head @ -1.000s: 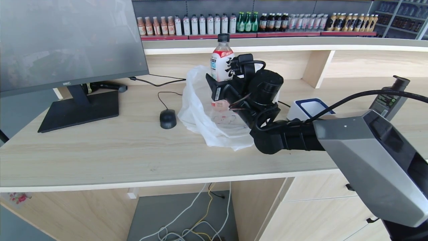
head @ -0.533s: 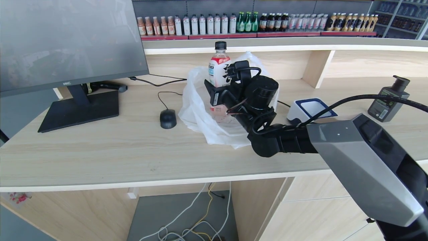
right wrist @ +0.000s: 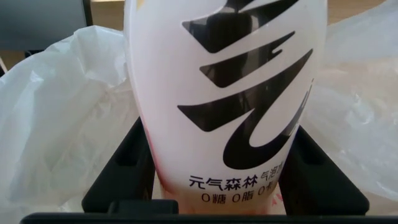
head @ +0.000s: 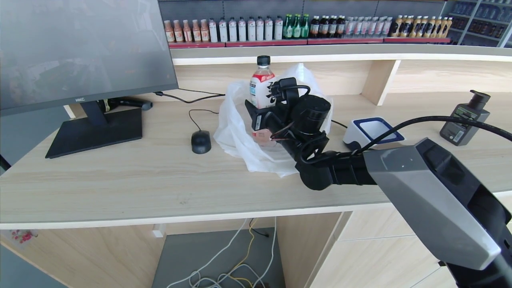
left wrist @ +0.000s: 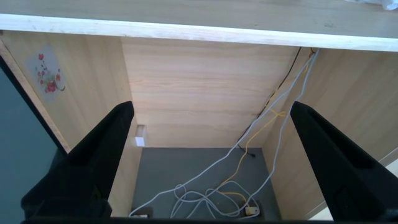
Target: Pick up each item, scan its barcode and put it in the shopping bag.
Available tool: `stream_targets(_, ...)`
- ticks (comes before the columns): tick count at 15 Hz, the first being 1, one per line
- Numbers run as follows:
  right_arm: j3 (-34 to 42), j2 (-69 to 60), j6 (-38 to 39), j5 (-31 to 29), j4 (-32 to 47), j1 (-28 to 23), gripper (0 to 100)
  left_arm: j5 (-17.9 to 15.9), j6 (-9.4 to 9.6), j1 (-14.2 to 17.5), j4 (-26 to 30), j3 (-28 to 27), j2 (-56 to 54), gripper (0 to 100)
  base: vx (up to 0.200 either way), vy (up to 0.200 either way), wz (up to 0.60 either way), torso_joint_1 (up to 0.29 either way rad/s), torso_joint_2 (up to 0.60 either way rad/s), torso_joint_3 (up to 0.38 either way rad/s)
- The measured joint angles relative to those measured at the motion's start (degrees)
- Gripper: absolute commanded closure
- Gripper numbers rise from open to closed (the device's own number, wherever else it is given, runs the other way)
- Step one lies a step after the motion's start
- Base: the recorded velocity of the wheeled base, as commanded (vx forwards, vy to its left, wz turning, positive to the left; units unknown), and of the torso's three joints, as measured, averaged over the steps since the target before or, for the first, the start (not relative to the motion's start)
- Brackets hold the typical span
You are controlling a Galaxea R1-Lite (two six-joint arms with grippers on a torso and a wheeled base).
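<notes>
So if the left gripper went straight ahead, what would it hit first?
Probably the wooden back panel under the counter; the left gripper aims there, hanging cables beside its line.

The right arm has a big grey box-shaped shell (head: 424,200) with a tiny white dot and a black sunken panel. In front of it is a round black ribbed sleeve (head: 340,172). A thick black cable (head: 440,118) bends over it. The round black wrist drum (head: 310,114) has thin looped wires on top. The black right gripper (head: 262,120) wears a small white sticker. The left gripper (left wrist: 211,162) has flat black fingers (left wrist: 93,168).
</notes>
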Motion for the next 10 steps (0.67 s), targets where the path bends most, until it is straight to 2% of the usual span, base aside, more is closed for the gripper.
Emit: stream_targets(10, 0.11, 0.46, 0.05, -0.02, -0.11, -0.22, 100, 0.00, 0.00, -0.05, 0.00, 0.00, 0.00, 0, 0.000, 0.000, 0.00, 0.000, 0.00, 0.000)
